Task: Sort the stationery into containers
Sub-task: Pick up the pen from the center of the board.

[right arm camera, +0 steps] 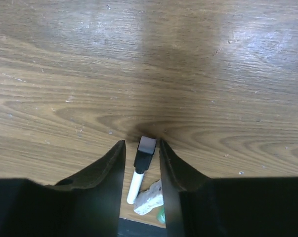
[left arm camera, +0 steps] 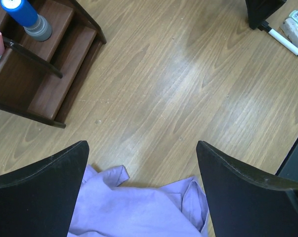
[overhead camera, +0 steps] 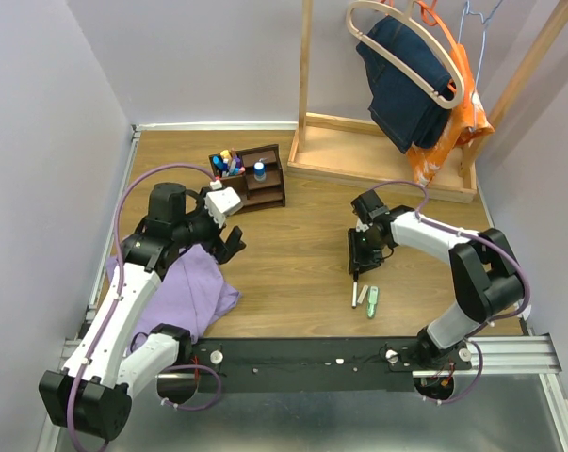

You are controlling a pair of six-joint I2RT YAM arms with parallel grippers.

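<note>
1. Nearest the arm bases, a white marker (overhead camera: 355, 294) lies flat on the wooden table (overhead camera: 293, 254). Its long axis runs near-to-far, with the black cap at the far end and the white barrel toward the near edge.
2. Just right of the barrel lie 1 small whitish piece (overhead camera: 363, 295) and 1 pale green piece (overhead camera: 372, 301).
3. The right gripper (right arm camera: 141, 143) straddles the cap. Its jaws are partly open, with a narrow gap visible beside the cap.
4. At left, the left gripper (left arm camera: 141, 144) hangs with its jaws fully spread over the edge of a purple cloth (overhead camera: 185, 297), holding nothing.
5. Farther back stands the dark wooden organiser (overhead camera: 265, 184). Upright pens (overhead camera: 225, 165) fill its left compartment, and a blue-grey cylinder (overhead camera: 259, 171) stands upright beside them.
6. A clothes rack (overhead camera: 387, 155) stands farthest, at right.
</note>
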